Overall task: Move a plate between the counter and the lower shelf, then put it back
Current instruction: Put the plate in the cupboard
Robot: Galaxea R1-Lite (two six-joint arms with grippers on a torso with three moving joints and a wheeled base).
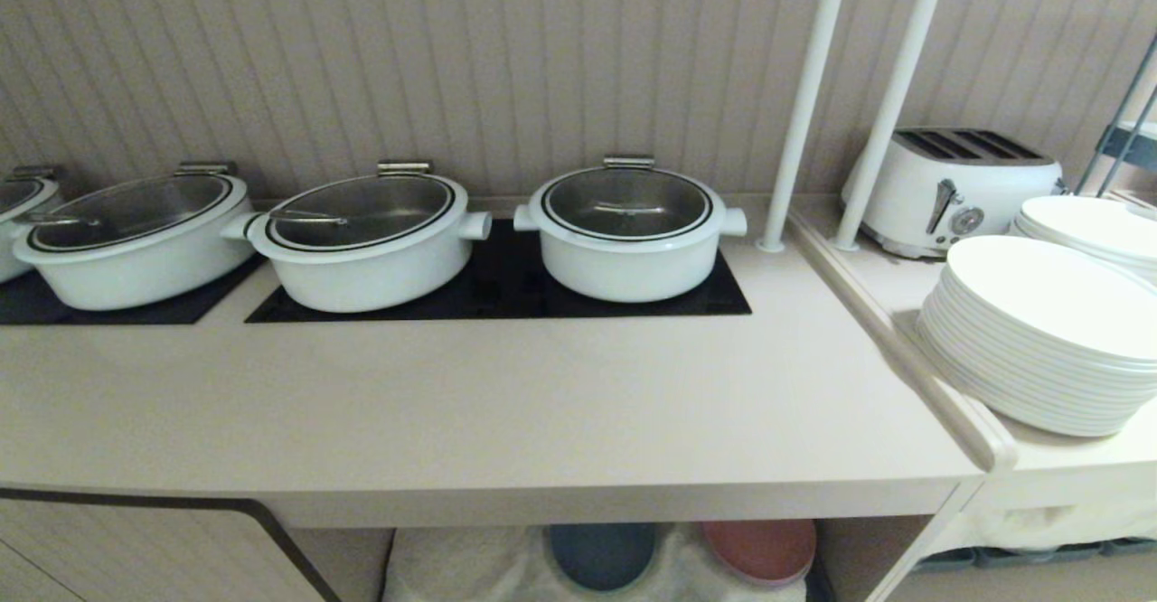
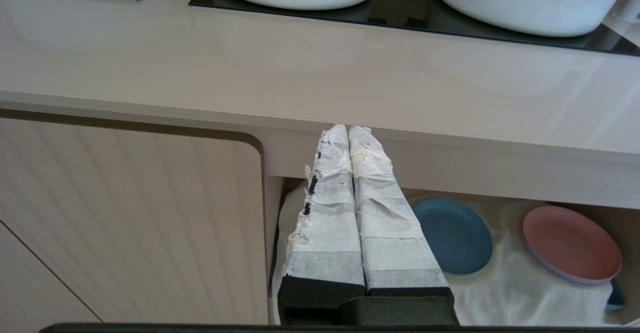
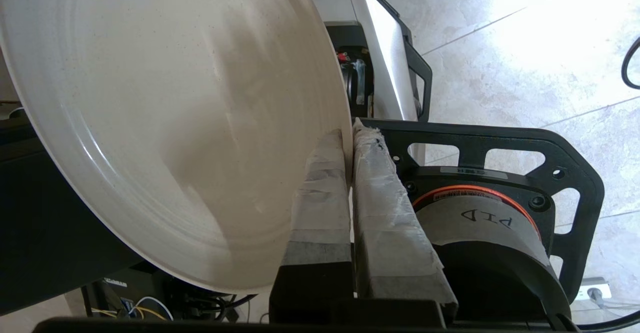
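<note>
In the right wrist view the cream-beige plate (image 3: 165, 118) fills most of the picture, held on edge over the robot's own base and the floor. My right gripper (image 3: 349, 135) is shut on the plate's rim, one taped finger on each face. It is outside the head view. The beige counter (image 1: 470, 403) stretches in front of me, with the lower shelf (image 1: 452, 566) and its white cloth showing under the front edge. My left gripper (image 2: 349, 130) is shut and empty, parked in front of the counter's edge (image 2: 450, 168) and pointing at it.
Four white lidded pots (image 1: 628, 227) stand on black inset panels at the back. On the shelf cloth lie a blue plate (image 1: 603, 555) and a pink plate (image 1: 761, 550). To the right, a side ledge holds stacked white plates (image 1: 1039, 340) and a toaster (image 1: 954, 188); two white poles (image 1: 804, 96) rise between.
</note>
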